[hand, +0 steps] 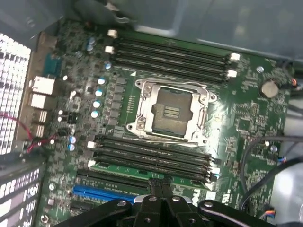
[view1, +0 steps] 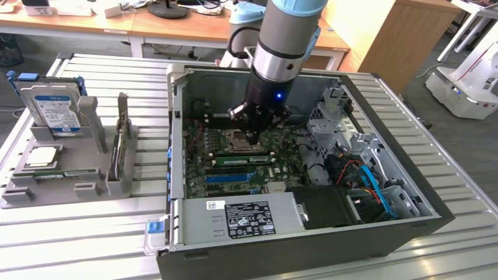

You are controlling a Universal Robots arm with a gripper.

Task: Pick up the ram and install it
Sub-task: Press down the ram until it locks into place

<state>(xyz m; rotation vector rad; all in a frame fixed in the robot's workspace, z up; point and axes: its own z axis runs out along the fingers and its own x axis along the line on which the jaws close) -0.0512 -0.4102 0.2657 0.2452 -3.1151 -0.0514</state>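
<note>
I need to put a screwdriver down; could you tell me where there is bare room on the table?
Bare slats lie between the grey holder and the computer case, and in front of the holder. Inside the case it is crowded around the gripper.

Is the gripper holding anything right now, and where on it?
Nothing held: the gripper is shut, its tip in the air above the motherboard.

Matt green ram (hand: 142, 171); ribbed metal table (view1: 93, 230)
</note>
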